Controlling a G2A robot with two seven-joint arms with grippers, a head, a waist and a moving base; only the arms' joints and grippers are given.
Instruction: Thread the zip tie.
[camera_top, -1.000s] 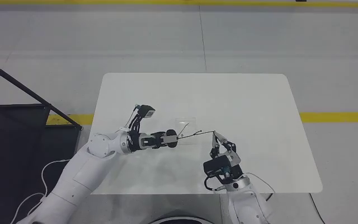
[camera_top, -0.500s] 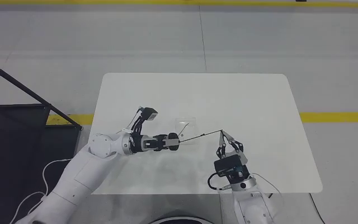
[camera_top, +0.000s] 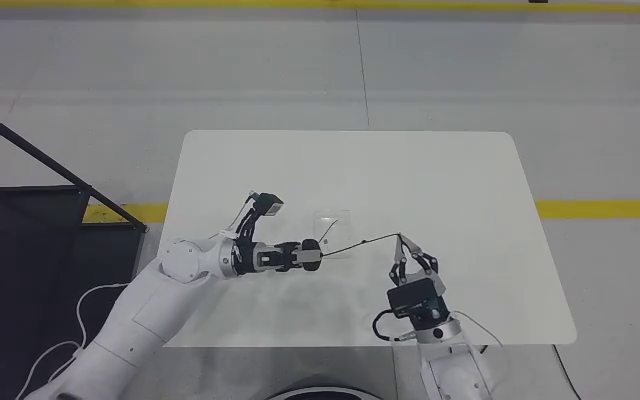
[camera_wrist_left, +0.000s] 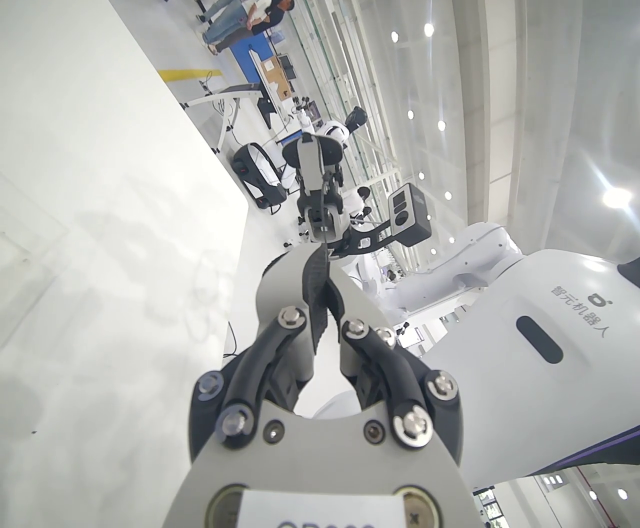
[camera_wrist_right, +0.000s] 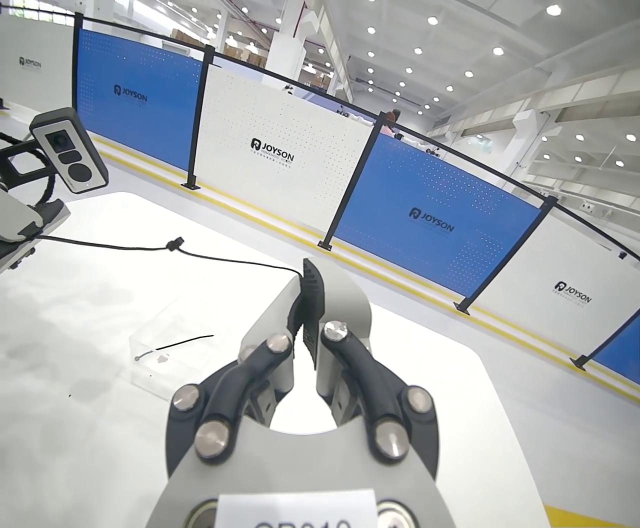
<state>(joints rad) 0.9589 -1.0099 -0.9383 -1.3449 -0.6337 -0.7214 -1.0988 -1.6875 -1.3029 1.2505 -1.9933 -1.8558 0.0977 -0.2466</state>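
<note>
Zip tie (camera_top: 360, 241): held up over desk's (camera_top: 480, 180) middle
Left gripper (camera_top: 318, 250): pinched on one end
Right gripper (camera_top: 401, 240): pinched on other end

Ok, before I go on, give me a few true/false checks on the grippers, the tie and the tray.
1. The left gripper and right gripper are both shut on the tie. True.
2. The tie lies flat on the table. False: it is strung between the two grippers, off the table.
3. A clear tray holds a spare tie. True.
4. The tray sits at the table's right edge. False: it is near the table's middle, close to the left gripper.
</note>
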